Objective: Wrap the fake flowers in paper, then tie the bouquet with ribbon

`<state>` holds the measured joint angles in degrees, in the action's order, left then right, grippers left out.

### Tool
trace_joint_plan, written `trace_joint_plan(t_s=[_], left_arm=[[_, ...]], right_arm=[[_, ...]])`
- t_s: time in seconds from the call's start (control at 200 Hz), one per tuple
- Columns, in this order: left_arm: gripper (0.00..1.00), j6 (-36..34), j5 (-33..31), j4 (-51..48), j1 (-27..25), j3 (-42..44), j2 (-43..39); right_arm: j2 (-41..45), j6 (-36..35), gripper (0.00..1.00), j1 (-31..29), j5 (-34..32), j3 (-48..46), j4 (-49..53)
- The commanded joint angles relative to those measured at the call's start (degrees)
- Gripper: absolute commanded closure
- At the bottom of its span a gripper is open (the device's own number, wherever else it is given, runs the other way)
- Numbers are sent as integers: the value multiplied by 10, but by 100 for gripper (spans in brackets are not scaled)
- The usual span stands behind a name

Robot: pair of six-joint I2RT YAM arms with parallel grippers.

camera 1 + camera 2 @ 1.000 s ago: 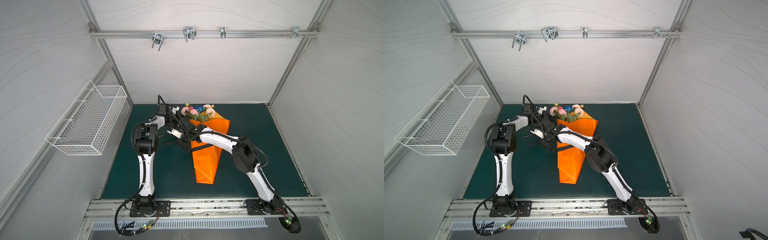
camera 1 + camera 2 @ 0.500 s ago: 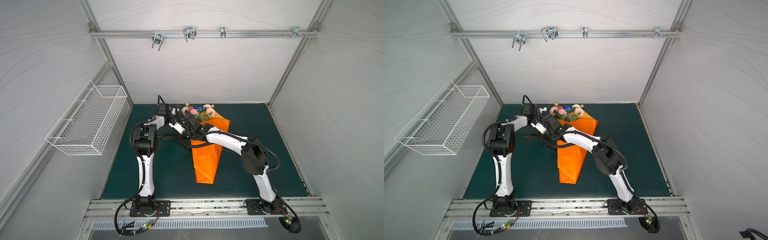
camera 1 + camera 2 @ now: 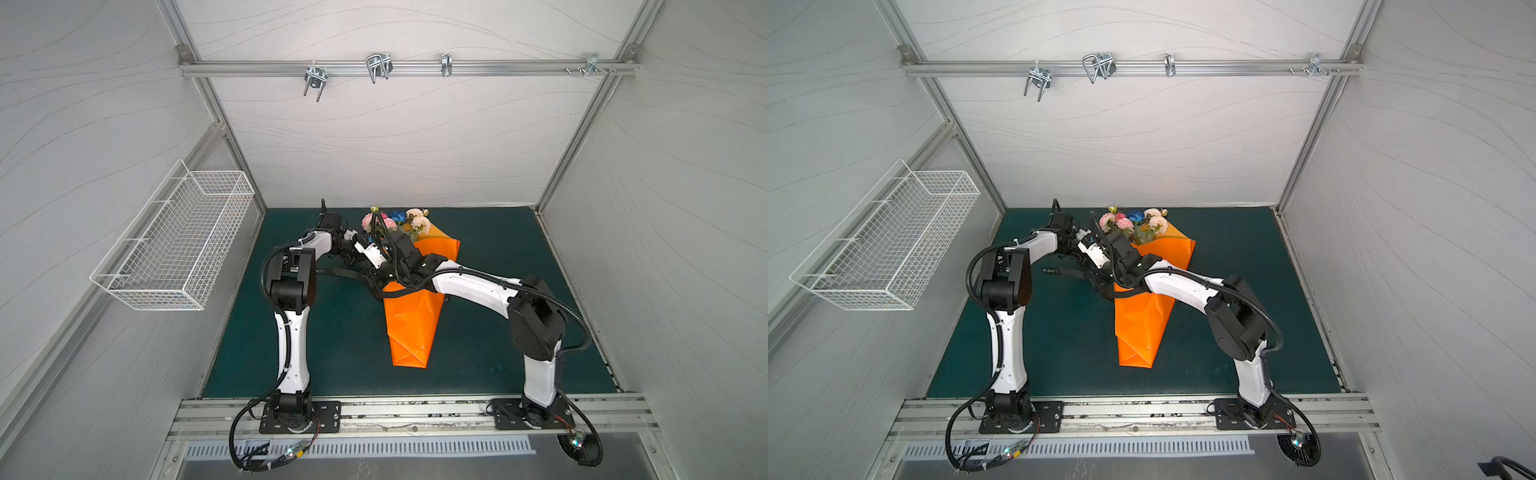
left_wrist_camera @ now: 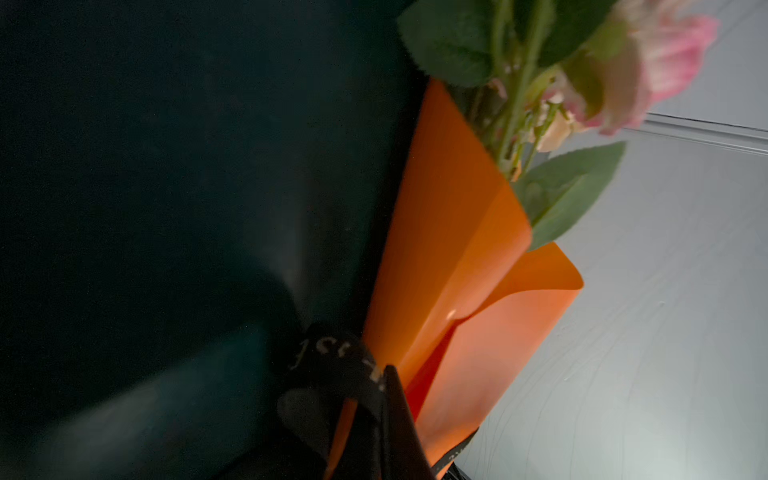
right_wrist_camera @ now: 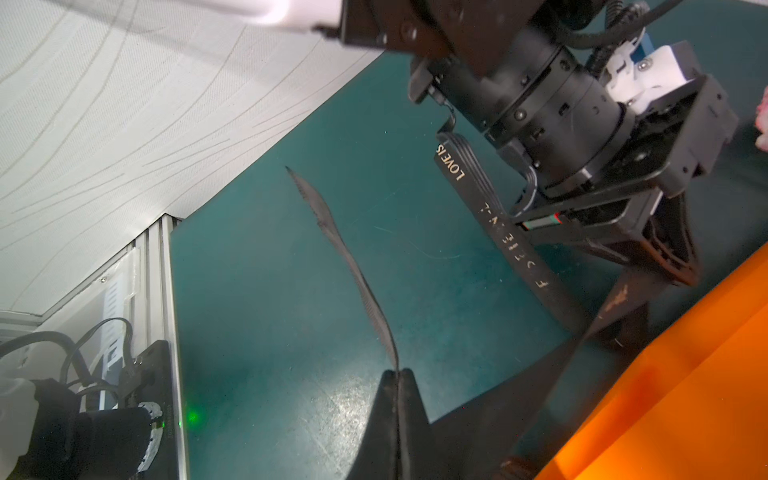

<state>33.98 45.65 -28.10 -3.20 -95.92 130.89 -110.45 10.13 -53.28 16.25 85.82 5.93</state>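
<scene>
The bouquet of fake flowers lies at the back of the green mat, its stems inside an orange paper cone. Pink blossoms and leaves stick out of the cone. A black printed ribbon runs across the cone's upper part and out to the left. My left gripper is shut on the ribbon beside the cone's left edge. My right gripper, reaching across the cone, is shut on a thin ribbon end.
A white wire basket hangs on the left wall. A metal bar with hooks spans the back wall overhead. The right forearm lies over the cone. White walls close in the mat on three sides.
The right arm's elbow has swung out to the right and its wrist has shifted toward the flowers. The left wrist has moved slightly down and toward the front. Both grippers stay shut on the ribbon.
</scene>
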Motion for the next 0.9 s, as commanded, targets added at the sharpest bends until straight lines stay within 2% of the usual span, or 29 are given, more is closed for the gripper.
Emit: trace_joint_plan(t_s=[0.0,0.15,0.41,0.525,0.83,0.895], left_arm=[[100,-36,-202,34,12,-49,14],[100,-52,-307,0,12,-61,14],[100,-69,-382,-24,16,-95,32],[100,-67,-386,-20,27,-83,22],[100,-59,-346,35,32,-11,-28],[100,-59,-341,36,32,-5,-35]], right_arm=[[85,28,100,-41,146,-11,-45],[128,41,100,-40,146,-51,-67],[199,60,100,-40,138,-111,-91],[236,65,100,-40,96,-159,-89],[335,107,100,-32,-71,-298,-49],[346,120,100,-23,-80,-311,-21]])
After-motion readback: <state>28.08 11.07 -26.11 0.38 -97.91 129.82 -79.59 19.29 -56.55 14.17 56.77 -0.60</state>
